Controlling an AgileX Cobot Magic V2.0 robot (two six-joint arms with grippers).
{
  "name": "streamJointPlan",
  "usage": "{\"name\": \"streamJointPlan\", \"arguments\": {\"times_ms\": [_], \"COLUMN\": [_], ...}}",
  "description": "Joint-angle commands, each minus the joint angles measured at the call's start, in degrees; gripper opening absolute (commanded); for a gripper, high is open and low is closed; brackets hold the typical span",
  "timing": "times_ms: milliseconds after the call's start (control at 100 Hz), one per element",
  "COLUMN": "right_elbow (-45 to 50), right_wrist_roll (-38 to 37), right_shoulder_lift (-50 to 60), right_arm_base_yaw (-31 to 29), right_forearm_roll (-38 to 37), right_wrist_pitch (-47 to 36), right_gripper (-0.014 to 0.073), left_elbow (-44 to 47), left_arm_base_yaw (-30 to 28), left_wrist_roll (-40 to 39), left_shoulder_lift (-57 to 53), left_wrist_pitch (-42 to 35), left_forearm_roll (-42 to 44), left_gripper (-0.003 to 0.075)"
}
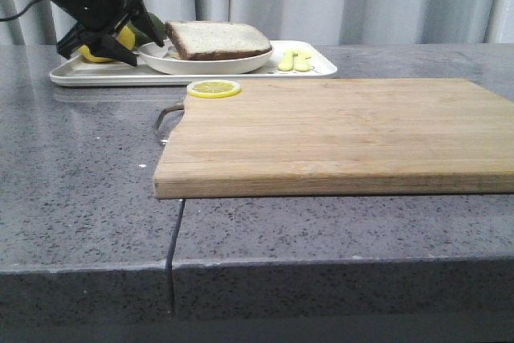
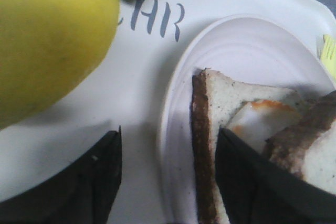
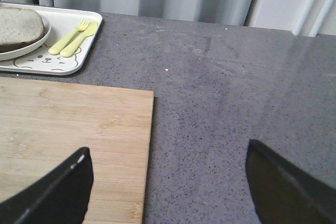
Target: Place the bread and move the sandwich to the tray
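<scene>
The white tray point(image 1: 80, 76) lies at the back left. On it stands the round white plate point(image 1: 201, 62) with the sandwich: a plain bread slice point(image 1: 218, 39) lies on top. In the left wrist view the lower slice point(image 2: 220, 98), the fried egg point(image 2: 257, 119) and the top bread point(image 2: 315, 145) show in the plate point(image 2: 247, 45). My left gripper point(image 1: 144, 50) is open, its jaws straddling the plate's left rim point(image 2: 169, 132), one finger over the tray point(image 2: 142, 93), the other over the sandwich. My right gripper point(image 3: 168, 148) is open and empty over the board's right edge.
A whole lemon point(image 1: 100, 50) and a green fruit point(image 1: 148, 26) sit on the tray's left end, close to my left gripper. A yellow-green fork and spoon point(image 1: 295, 59) lie on its right end. A wooden cutting board point(image 1: 337, 134) with a lemon slice point(image 1: 214, 88) lies in front.
</scene>
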State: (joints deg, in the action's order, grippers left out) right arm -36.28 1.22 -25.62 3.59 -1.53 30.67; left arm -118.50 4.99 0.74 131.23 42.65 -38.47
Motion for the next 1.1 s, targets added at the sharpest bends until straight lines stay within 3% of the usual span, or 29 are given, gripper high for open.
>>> {"name": "streamJointPlan", "arguments": {"times_ms": [0, 310, 810, 950, 1090], "right_elbow": [-1.55, -1.55, -1.55, -1.55, -1.55], "right_wrist_roll": [0.27, 0.27, 0.27, 0.27, 0.27], "right_shoulder_lift": [-0.34, -0.34, -0.34, -0.34, -0.34], "right_arm_base_yaw": [-0.22, -0.22, -0.22, -0.22, -0.22], "right_forearm_roll": [-0.68, -0.68, -0.68, -0.68, -0.68], "right_wrist_pitch": [-4.13, -4.71, -4.77, -5.39, -6.49], "right_gripper": [0.0593, 0.0593, 0.0593, 0.0593, 0.0593], "left_elbow": [-2.20, -2.24, -1.16, 4.65, 16.79], "left_arm_base_yaw": [0.14, -0.44, -0.31, -0.22, 0.02], "left_wrist_roll": [-0.27, -0.27, -0.08, -0.08, 1.38], "left_shoulder_lift": [-5.81, -10.53, -29.45, -36.59, -46.03], "left_wrist_pitch": [-0.97, 3.27, 5.37, 4.23, -2.41], "left_forearm_roll": [0.68, 4.78, 23.49, 24.36, 24.67], "left_gripper": [0.0370, 0.0368, 0.0368, 0.0368, 0.0368]}}
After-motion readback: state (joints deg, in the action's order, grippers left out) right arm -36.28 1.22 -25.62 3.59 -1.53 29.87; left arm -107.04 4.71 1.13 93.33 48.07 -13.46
